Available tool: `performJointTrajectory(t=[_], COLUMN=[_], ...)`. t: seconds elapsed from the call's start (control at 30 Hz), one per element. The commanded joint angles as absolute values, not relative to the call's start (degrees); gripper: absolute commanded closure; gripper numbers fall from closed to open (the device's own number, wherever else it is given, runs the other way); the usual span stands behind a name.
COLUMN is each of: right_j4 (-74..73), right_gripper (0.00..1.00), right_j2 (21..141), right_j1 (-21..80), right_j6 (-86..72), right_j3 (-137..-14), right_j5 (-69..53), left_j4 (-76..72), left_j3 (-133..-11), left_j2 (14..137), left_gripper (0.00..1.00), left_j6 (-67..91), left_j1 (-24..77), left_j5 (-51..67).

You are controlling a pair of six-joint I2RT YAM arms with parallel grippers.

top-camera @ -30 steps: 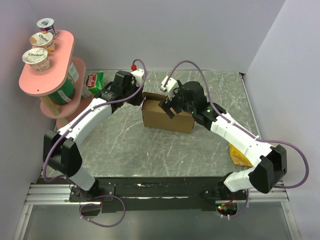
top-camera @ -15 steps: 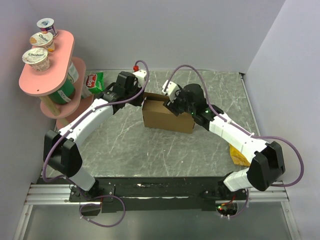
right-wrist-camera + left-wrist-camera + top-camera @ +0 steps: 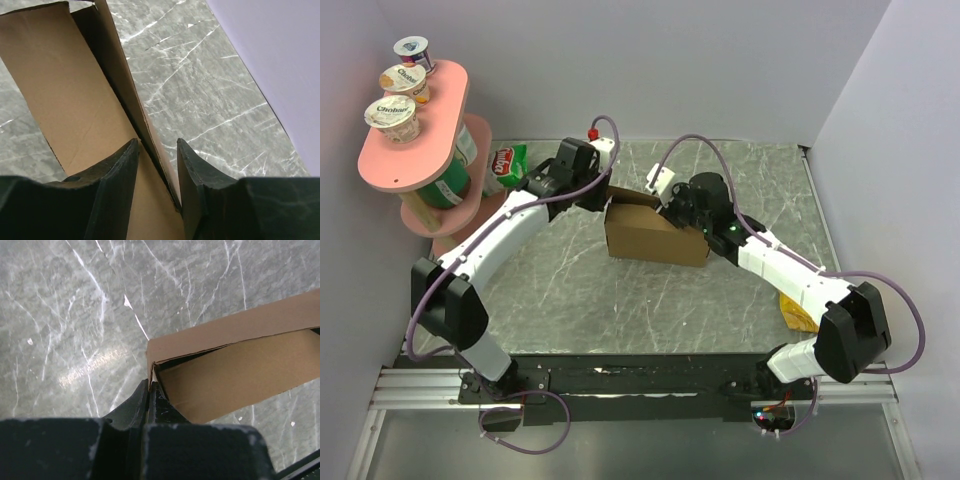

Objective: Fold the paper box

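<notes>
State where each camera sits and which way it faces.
Top external: above and behind the bases, looking down on the table; shows the left arm, the right arm, the left gripper and the right gripper at the paper box.
Left wrist: looks down past its shut gripper at the box's corner.
Right wrist: looks along its gripper, jaws astride a box wall.
All three views share the paper box.

1. One paper box [image 3: 655,238], brown.
2. Two robot arms: left arm [image 3: 505,235] on the left of the paper box, right arm [image 3: 790,275] on its right.
3. Three yogurt cups, all far left of the paper box: first cup [image 3: 411,48], second cup [image 3: 404,80], third cup [image 3: 392,114].
4. One pink shelf [image 3: 420,150], far left of the paper box.
5. One green snack bag [image 3: 508,163], behind and left of the paper box.
6. One yellow bag [image 3: 800,312], right of the paper box, nearer the front.
</notes>
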State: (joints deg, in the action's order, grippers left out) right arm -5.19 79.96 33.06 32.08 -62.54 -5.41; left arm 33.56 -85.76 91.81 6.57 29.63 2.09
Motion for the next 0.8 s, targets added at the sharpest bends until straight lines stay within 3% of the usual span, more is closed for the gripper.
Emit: performJointTrajectory(t=[0.0,0.77], right_j4=[-3.96,-1.05], right_gripper=[0.57,0.57], right_j2=[79.28,79.45], right_j1=[33.22,34.63], right_j6=[31.46,32.17], right_j3=[-59.07,-54.85], right_j5=[-4.22,-0.62], left_j4=[37.35,40.6], left_j3=[-91.23,-97.29], left_j2=[93.69,97.91], left_gripper=[0.99,0.96], left_j6=[9.58,14.24], left_j1=[30.06,29.8], left_j5=[2.9,12.31])
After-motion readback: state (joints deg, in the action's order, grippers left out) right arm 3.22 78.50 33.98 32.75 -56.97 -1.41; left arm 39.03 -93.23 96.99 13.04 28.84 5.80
